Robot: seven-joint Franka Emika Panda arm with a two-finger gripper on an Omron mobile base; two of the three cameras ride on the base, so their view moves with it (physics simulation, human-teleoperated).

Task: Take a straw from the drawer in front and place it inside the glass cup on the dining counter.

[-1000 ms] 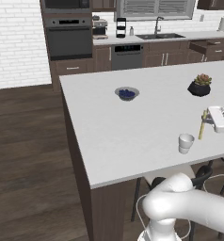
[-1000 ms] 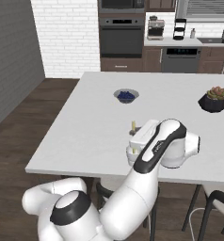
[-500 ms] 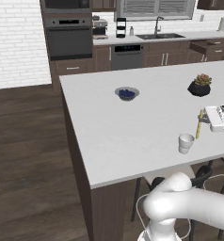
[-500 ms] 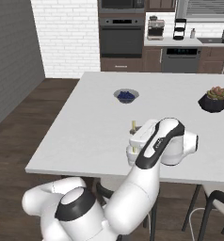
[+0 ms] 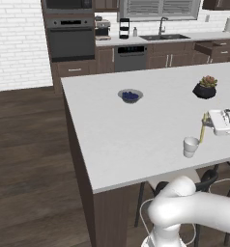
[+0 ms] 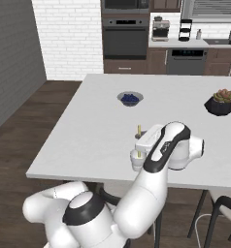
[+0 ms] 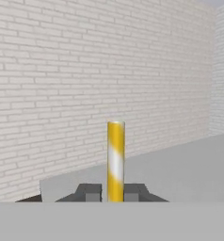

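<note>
Gripper (image 7: 115, 192) clamps the straw (image 5: 203, 127) just above the glass cup (image 5: 190, 146), bowl (image 5: 130, 95) and plant pot (image 5: 205, 88) well apart.

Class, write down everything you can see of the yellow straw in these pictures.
The straw is a thin, straight yellow stick with white diagonal striping around it, plastic by the look. It stands nearly upright, clamped between the shut gripper's dark fingers. Its lower end hangs beside the glass cup, above the white dining counter, not inside yet.

Blue-filled bowl (image 5: 130, 96) center frame, dark plant pot (image 5: 205, 88) right. Black oven (image 5: 70, 42), dishwasher (image 5: 129, 57), sink faucet (image 5: 161, 24) along top. White brick wall (image 7: 85, 70).
</note>
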